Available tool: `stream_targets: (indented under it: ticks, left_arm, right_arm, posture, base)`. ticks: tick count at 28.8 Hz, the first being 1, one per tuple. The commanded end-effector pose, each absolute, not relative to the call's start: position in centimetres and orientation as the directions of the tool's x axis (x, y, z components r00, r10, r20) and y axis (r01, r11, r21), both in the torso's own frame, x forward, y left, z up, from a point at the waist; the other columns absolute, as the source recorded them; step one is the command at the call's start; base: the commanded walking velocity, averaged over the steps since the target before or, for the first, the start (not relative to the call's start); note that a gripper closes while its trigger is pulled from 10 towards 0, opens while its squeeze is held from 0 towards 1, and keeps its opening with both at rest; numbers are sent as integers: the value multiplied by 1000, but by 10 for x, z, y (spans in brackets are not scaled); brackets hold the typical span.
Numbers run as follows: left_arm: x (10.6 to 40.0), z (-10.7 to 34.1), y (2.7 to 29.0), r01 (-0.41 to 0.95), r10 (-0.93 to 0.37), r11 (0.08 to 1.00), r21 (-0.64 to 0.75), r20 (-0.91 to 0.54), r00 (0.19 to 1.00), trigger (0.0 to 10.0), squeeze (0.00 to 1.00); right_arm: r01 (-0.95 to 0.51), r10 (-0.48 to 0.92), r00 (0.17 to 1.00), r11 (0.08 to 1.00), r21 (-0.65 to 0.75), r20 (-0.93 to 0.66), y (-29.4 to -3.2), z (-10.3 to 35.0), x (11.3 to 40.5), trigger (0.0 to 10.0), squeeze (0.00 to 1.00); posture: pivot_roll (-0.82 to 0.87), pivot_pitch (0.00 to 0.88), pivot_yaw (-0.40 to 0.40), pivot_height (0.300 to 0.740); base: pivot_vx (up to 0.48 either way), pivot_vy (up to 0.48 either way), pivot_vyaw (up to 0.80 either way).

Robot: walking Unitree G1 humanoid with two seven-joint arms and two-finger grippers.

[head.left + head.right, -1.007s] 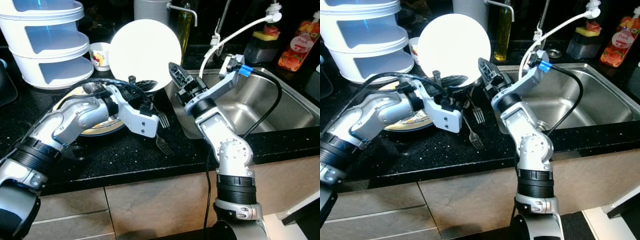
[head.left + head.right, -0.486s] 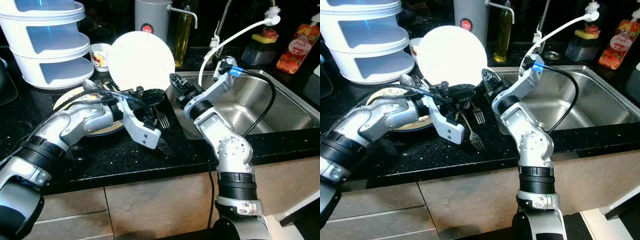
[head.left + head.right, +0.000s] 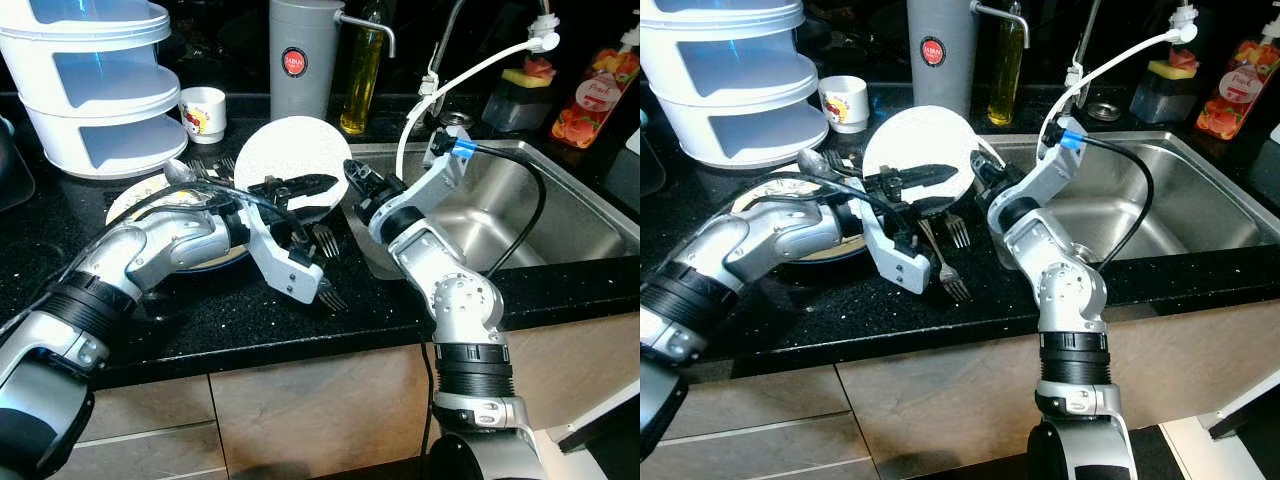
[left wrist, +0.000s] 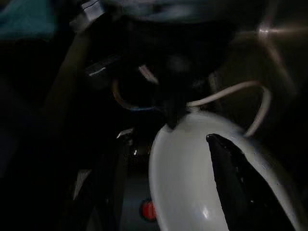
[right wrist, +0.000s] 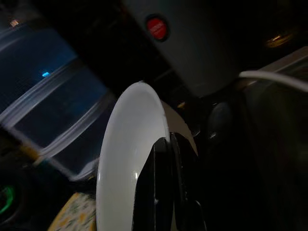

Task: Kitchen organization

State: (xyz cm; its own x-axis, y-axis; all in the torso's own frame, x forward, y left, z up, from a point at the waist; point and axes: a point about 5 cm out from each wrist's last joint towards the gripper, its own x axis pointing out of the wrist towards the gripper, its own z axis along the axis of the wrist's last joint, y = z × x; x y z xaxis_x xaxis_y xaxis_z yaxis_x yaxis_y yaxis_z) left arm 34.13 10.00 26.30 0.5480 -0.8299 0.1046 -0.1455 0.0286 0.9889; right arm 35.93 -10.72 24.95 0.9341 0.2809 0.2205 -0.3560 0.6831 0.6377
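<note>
A white plate [image 3: 290, 150] stands tilted above the black counter, between the patterned plate and the sink. My right gripper [image 3: 352, 180] is shut on its right rim; in the right wrist view the fingers [image 5: 161, 187] pinch the plate's edge [image 5: 125, 159]. My left gripper [image 3: 305, 197] is open at the plate's lower front. One finger [image 3: 300, 182] lies across the white face, the other sits lower in shadow. In the left wrist view that finger [image 4: 236, 187] crosses the plate [image 4: 183, 183].
A patterned plate [image 3: 135, 195] with cutlery lies under my left arm. Two forks [image 3: 325, 270] lie on the counter near the front edge. A white tiered container [image 3: 90, 90], a mug [image 3: 205, 112], a grey canister [image 3: 300, 60] and an oil bottle [image 3: 362, 70] stand behind. The steel sink [image 3: 520, 210] is on the right.
The right gripper has brought the plate down and tipped it back, uncovering the grey canister. The left gripper has barely moved, and its finger lies over the plate's face.
</note>
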Motion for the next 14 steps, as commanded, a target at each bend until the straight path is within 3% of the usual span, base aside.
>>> stream_targets:
  ticks: [1,3,4,7,9,12,14]
  left_arm:
    - [343,268,104,-106,-804,125,986,163,572,10000,0]
    - [346,283,109,-76,-747,284,956,270,608,10000,0]
    - [346,283,109,-76,-747,284,956,270,608,10000,0]
    - [355,301,125,-86,-624,458,885,389,678,10000,0]
    - [358,304,132,-101,-584,487,868,409,701,10000,0]
    - [367,302,162,-109,-406,605,789,423,810,10000,0]
    - [372,296,177,-65,-295,725,686,395,870,10000,0]
  right_arm:
    - [-310,196,950,702,642,244,-124,255,364,10000,0]
    - [-293,123,949,686,666,290,-142,262,366,10000,0]
    - [-293,123,949,686,666,290,-142,262,366,10000,0]
    - [-279,27,938,650,707,346,-168,274,368,10000,0]
    - [-266,-7,935,642,719,353,-178,276,369,10000,0]
    - [-88,-145,948,735,673,282,-211,265,376,10000,0]
    - [55,-208,956,822,567,209,-223,253,379,10000,0]
  posture:
    - [132,0,-68,740]
    - [133,0,-70,740]
    - [133,0,-70,740]
    - [134,0,-71,740]
    - [134,0,-71,740]
    - [132,0,-70,740]
    - [132,0,-70,740]
  base:
    - [0,0,0]
    - [0,0,0]
    - [0,0,0]
    - [0,0,0]
    - [0,0,0]
    - [0,0,0]
    - [0,0,0]
